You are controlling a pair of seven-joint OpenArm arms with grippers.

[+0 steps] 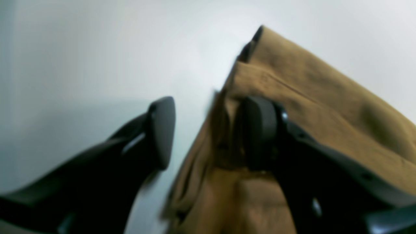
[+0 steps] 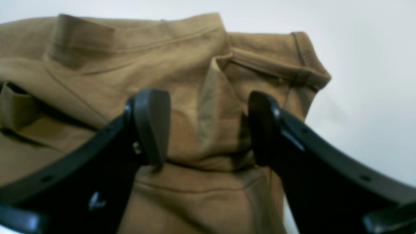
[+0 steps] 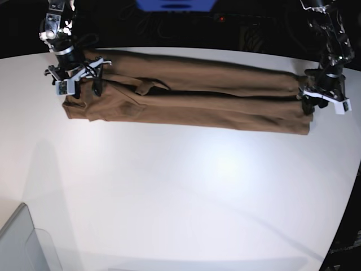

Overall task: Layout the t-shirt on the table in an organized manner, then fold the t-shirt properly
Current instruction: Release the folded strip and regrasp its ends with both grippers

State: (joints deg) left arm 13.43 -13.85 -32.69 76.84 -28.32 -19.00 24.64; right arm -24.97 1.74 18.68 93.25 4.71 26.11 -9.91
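The t-shirt (image 3: 186,99) lies as a long narrow band across the far part of the tabletop (image 3: 186,186), already folded lengthwise into a strip, its long axis running side to side in the base view. The collar and sleeve end sits at that view's left, the hem end at its right, and the whole band rests flat with a dark seam-like gap down its middle where the two folded edges meet.

Each end of the strip has an arm over it. The right gripper (image 2: 208,130) hangs directly above the collar end, jaws spread wide with cloth showing between them but not pinched; it is released. The left gripper (image 1: 211,133) stands at the hem end, jaws apart: one finger presses against the folded edge of the cloth, the other is over bare tabletop just beside it, so it straddles the edge without clamping.

Judging from this, the next fold should bring one short end over toward the other along the strip's long axis. Both arms are equally near their own ends, and the cloth runs away from each gripper toward the other one
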